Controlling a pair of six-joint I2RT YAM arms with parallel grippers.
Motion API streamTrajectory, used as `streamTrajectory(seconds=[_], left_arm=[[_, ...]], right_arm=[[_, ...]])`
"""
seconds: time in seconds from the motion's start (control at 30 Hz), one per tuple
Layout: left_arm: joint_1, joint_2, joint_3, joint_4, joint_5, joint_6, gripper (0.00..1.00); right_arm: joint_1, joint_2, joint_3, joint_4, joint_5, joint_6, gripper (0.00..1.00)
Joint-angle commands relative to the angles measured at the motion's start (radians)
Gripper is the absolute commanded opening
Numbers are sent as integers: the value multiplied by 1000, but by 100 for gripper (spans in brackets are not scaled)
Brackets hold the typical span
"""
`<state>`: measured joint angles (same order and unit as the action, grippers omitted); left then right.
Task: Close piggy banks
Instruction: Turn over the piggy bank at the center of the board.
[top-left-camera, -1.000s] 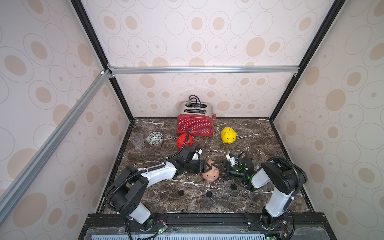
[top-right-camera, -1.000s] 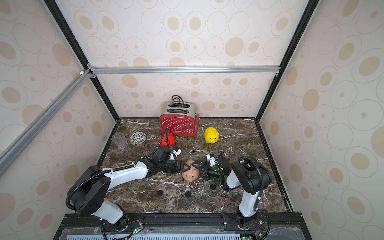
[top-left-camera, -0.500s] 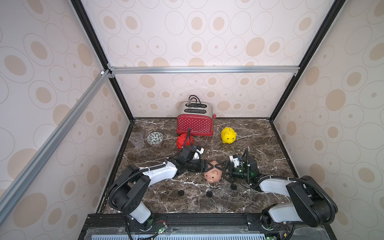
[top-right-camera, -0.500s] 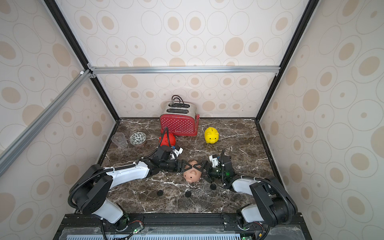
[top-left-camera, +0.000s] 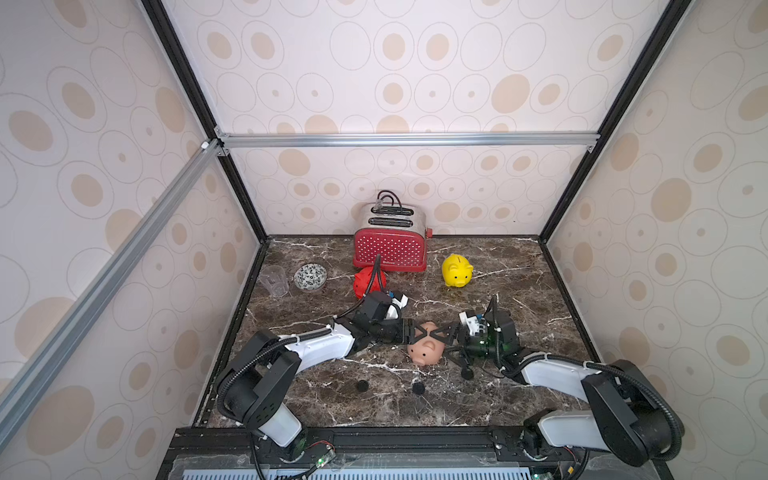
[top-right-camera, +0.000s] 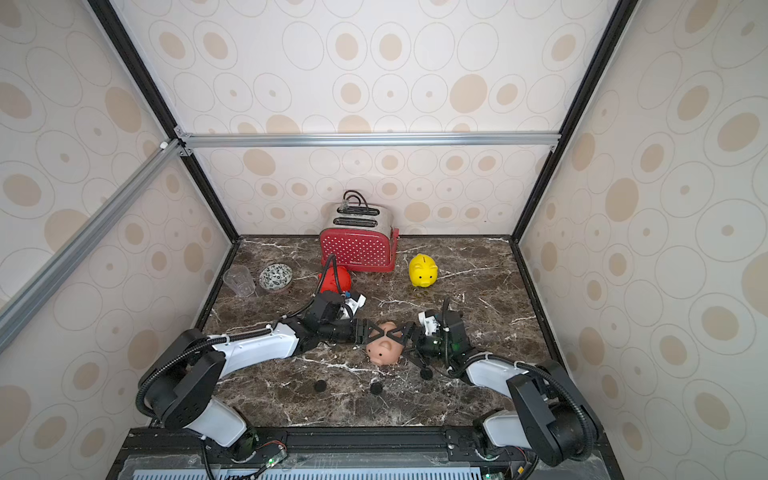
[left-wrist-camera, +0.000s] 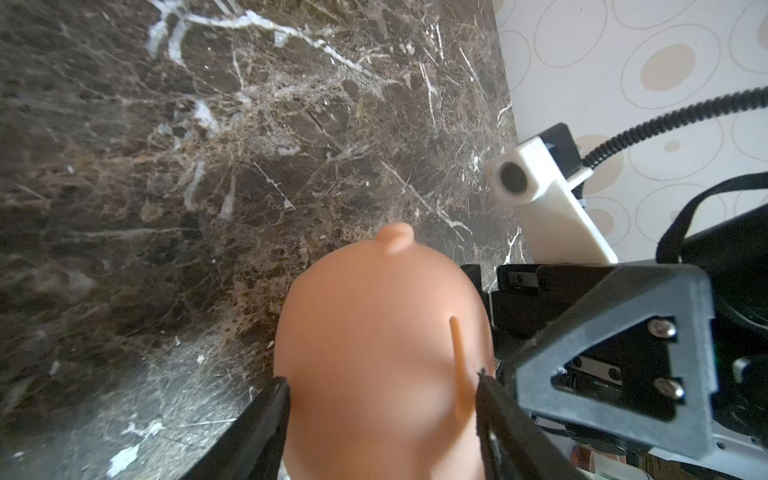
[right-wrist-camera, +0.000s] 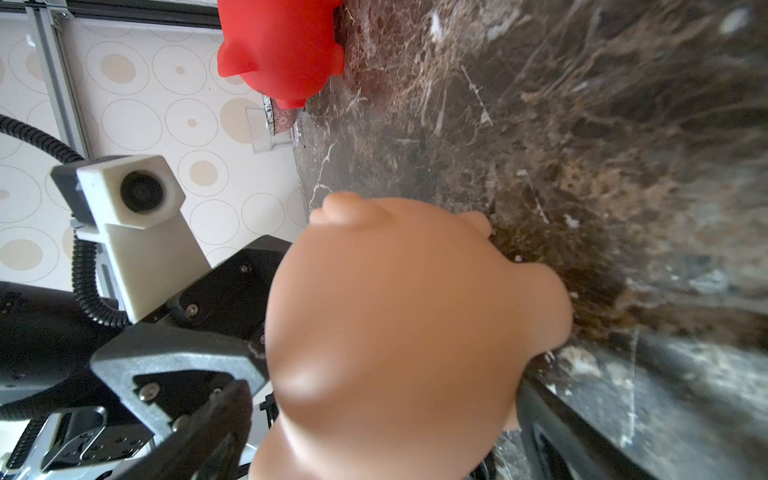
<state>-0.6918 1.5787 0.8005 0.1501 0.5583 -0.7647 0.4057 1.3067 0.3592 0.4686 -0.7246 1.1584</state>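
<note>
Fingers of left gripper clenched on peach-pink pig, right gripper spread wide astride it. Dark marble table, dotted walls. Pig between both, grippers at nine and three o'clock; red pig at eleven, yellow pig at one.

Smooth matt plastic peach-pink pig — glossy veined marble tabletop — shiny metal toaster top
</note>
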Motion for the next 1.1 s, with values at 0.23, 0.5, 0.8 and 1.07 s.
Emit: streamTrajectory(seconds=[0.23,0.5,0.8,1.07], left_arm=[[-20,17,-63,-141,-52,44,71],[-5,60,-62,-120,-43,49,69],[8,107,-64,-89,-23,44,66],[12,106,-87,-68,-27,32,65]], right_arm=[[28,-76,87,87,-89,-12,100],[28,-90,73,10,-39,-44,100],[28,-90,30,8,37,-29,100],[24,-106,19,-33,56,-56,100]])
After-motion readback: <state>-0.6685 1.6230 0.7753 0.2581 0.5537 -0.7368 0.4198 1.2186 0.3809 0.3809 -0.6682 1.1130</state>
